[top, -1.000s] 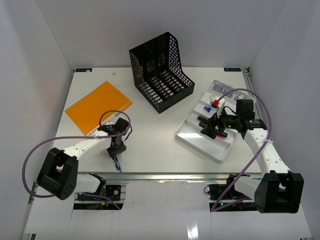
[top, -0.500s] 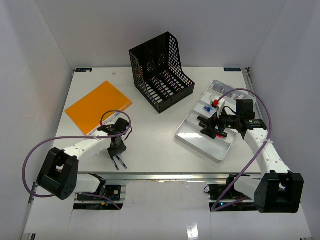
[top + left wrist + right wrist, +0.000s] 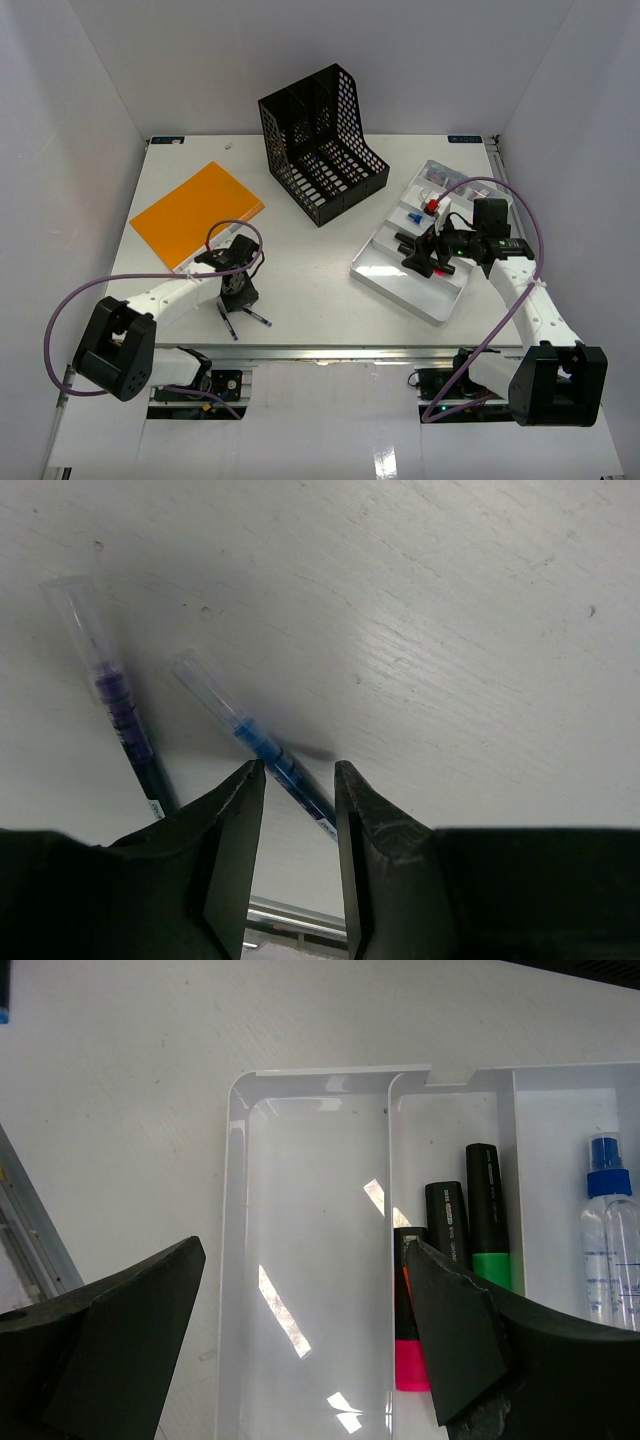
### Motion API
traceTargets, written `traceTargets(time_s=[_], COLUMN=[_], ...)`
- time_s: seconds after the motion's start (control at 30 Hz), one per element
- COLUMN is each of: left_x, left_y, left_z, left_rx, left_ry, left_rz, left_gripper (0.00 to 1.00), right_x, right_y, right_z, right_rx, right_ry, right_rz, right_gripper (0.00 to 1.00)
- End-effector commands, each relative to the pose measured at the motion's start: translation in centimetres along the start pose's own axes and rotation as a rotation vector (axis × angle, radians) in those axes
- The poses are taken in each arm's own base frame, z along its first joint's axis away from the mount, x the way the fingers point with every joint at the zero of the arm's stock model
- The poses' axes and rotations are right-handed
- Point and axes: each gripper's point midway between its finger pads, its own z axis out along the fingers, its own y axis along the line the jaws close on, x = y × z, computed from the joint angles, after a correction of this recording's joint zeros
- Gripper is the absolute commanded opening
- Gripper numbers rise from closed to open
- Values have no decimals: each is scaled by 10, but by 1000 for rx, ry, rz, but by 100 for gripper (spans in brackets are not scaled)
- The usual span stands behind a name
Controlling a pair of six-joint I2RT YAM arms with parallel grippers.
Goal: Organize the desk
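Note:
On the white desk [image 3: 300, 250], two pens lie near the front edge, one [image 3: 228, 322] left of the other [image 3: 258, 319]. My left gripper [image 3: 237, 295] hangs just above them. In the left wrist view a blue pen [image 3: 262, 748] runs slantwise under the narrow gap of my left gripper [image 3: 298, 768], which is open and holds nothing. A purple pen [image 3: 120, 708] lies apart to its left. My right gripper [image 3: 303, 1250] stands wide open over an empty compartment of the silver tray [image 3: 232, 1210].
An orange folder [image 3: 197, 212] lies at the left and a black mesh file rack [image 3: 320, 145] stands at the back. The tray [image 3: 385, 275] holds pink [image 3: 410, 1360], black [image 3: 445, 1215] and green [image 3: 490, 1220] highlighters and a small blue-capped bottle [image 3: 606, 1240]. The aluminium rail [image 3: 330, 350] runs along the front.
The two pens under my left gripper have fanned apart, one swinging to the right. The left gripper has shifted slightly to the right. The right arm has not moved.

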Motion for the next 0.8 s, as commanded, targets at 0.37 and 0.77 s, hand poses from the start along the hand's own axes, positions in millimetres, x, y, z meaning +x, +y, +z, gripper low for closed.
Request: traceTargets(time_s=[0.37,0.77], left_x=[18,16], left_y=[-14,-30], left_z=[-5,16], left_rx=[144,140], left_ry=[60,87], left_rz=[-27,3], left_gripper=[53,16], right_x=[-9,-9], right_y=[2,2], right_z=[-3,-5], right_rx=[-11,-8], right_ry=[-32,-35], right_rz=[-20,-19], right_gripper=[88,88])
